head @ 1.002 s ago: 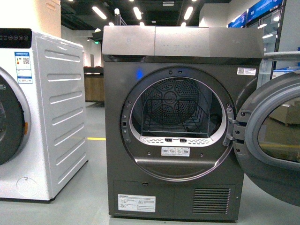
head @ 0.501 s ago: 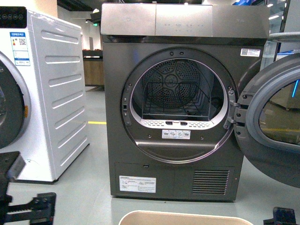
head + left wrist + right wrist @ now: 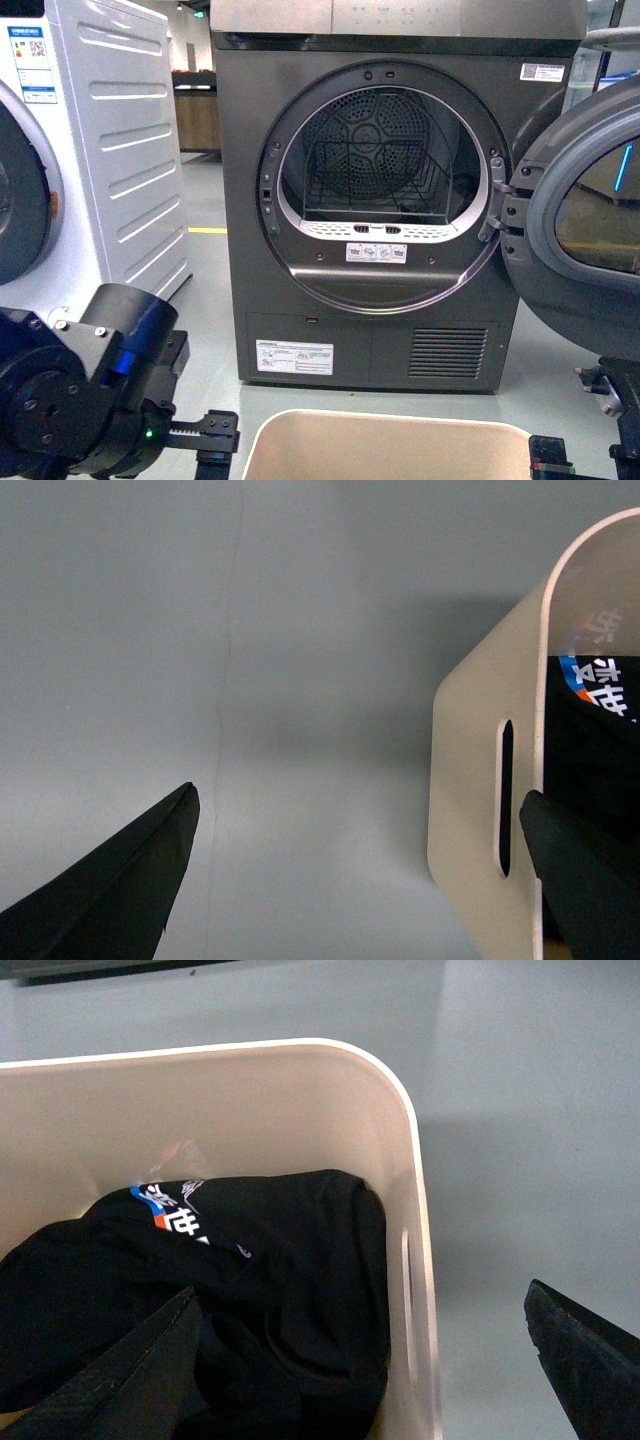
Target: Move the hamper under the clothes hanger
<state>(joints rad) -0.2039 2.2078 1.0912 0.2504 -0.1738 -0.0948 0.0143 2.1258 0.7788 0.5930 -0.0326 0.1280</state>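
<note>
The beige hamper (image 3: 390, 428) shows its rim at the bottom centre of the front view, in front of the dryer. A black printed garment (image 3: 250, 1280) lies inside it. My left gripper (image 3: 358, 792) is open and straddles the hamper's end wall (image 3: 470, 810) with the handle slot, one finger over the floor and one over the inside. My right gripper (image 3: 360, 1288) is open and straddles the opposite end wall (image 3: 415, 1260), one finger over the garment and one outside. Both arms show in the front view, left arm (image 3: 90, 400) and right arm (image 3: 620, 400). The clothes hanger is out of view.
A dark grey dryer (image 3: 390, 200) stands straight ahead, its round door (image 3: 580, 230) swung open to the right. A white washing machine (image 3: 90, 150) stands at the left. Grey floor with a yellow line (image 3: 207, 230) runs between them.
The front view has tilted down. Both arms have come up into its lower corners, and the hamper's rim now shows larger at the bottom.
</note>
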